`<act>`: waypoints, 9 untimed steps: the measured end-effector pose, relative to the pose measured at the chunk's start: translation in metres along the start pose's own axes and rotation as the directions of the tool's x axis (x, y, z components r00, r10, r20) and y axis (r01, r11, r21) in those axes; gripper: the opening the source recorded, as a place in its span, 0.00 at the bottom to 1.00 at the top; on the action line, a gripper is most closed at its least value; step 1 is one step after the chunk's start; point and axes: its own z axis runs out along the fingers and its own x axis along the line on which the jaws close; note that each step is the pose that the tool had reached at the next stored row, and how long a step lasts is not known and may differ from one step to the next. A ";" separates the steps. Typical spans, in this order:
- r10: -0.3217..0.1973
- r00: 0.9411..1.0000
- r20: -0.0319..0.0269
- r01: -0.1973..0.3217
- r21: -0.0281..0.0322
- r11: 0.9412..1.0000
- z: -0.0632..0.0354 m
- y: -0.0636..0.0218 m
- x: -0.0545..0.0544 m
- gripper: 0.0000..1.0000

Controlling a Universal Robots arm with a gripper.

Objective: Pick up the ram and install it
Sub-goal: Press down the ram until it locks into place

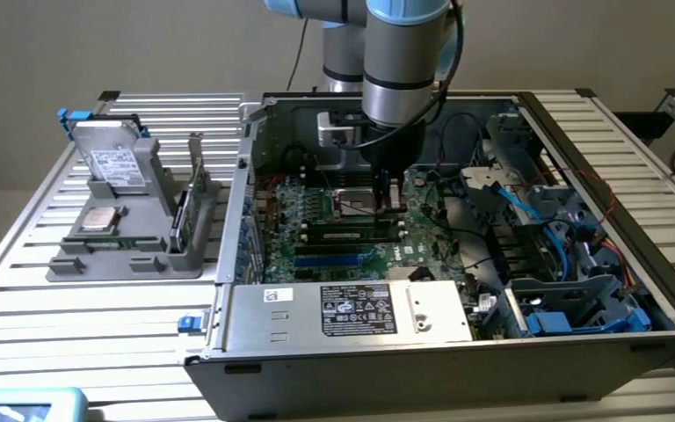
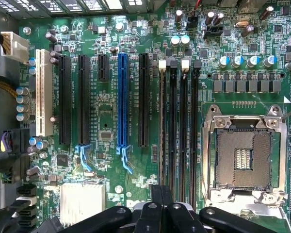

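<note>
My gripper [image 1: 388, 204] hangs low inside the open computer case, just above the motherboard [image 1: 314, 220], between the processor socket [image 2: 242, 160] and the memory slots [image 2: 178, 131]. In the wrist view its fingertips [image 2: 161, 194] are pressed together with nothing sticking out between them. The four black memory slots run side by side straight ahead of the gripper. What looks like the ram [image 1: 115, 239], a thin greenish stick, lies along the front of the grey parts holder [image 1: 80, 264], outside the case at the exterior view's left, far from the gripper.
The holder also carries a square silver processor chip [image 1: 101, 220], a hard drive [image 1: 115, 163] and a tall green card with a metal bracket [image 1: 197, 189]. Cables and drive cages [image 1: 561, 264] crowd the case's right side. The power supply [image 1: 355, 308] lies along the front.
</note>
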 end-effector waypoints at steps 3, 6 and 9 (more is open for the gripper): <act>0.000 1.000 -0.001 0.000 0.000 1.000 -0.0114 0.0040 0.001 0.11; 0.000 1.000 -0.001 0.000 0.000 1.000 -0.0125 0.0161 0.002 0.11; 0.000 1.000 0.000 0.000 0.000 1.000 -0.0127 0.0292 0.002 0.11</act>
